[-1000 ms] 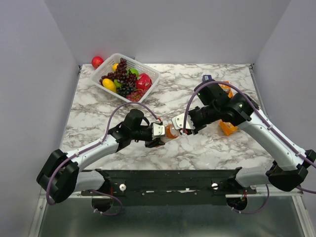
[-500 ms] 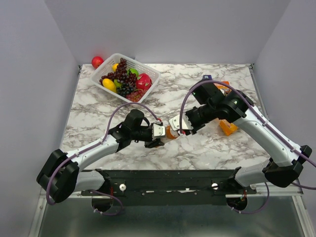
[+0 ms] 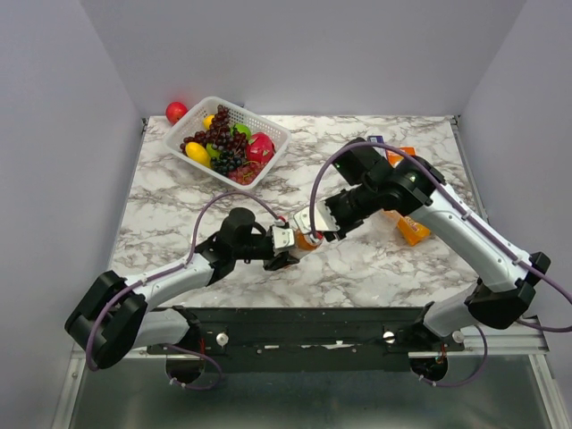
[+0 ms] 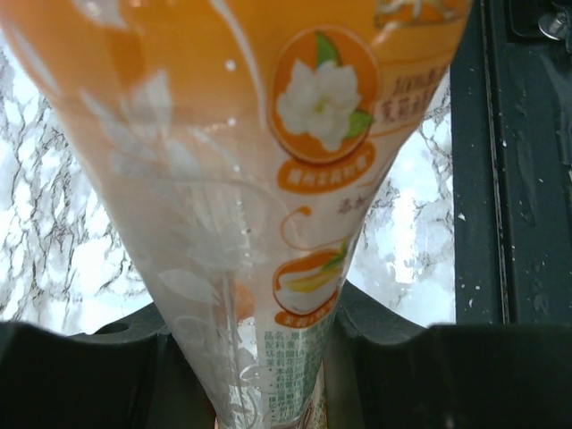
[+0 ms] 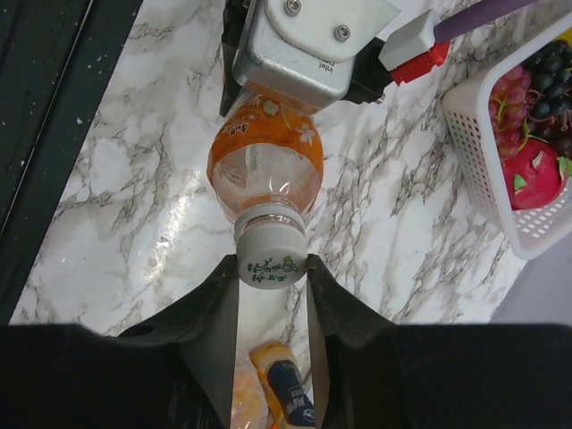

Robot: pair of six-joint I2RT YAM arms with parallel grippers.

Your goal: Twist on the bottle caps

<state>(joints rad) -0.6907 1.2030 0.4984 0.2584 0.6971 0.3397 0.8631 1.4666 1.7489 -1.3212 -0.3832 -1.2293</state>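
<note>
The left gripper (image 3: 288, 243) is clamping an orange-labelled plastic bottle (image 5: 265, 170) near the middle of the near edge of the marble tabletop (image 3: 179, 206) while the right gripper (image 5: 272, 277) is pinching the white round plastic screw cap (image 5: 271, 259) on its neck

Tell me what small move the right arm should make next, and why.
Probably rotate the right end effector at the wrist to turn the white cap tighter. Its fingers press both sides of the cap, which sits on the neck of the orange bottle. The left end effector grips the bottle's body, so the bottle should not spin along.
</note>
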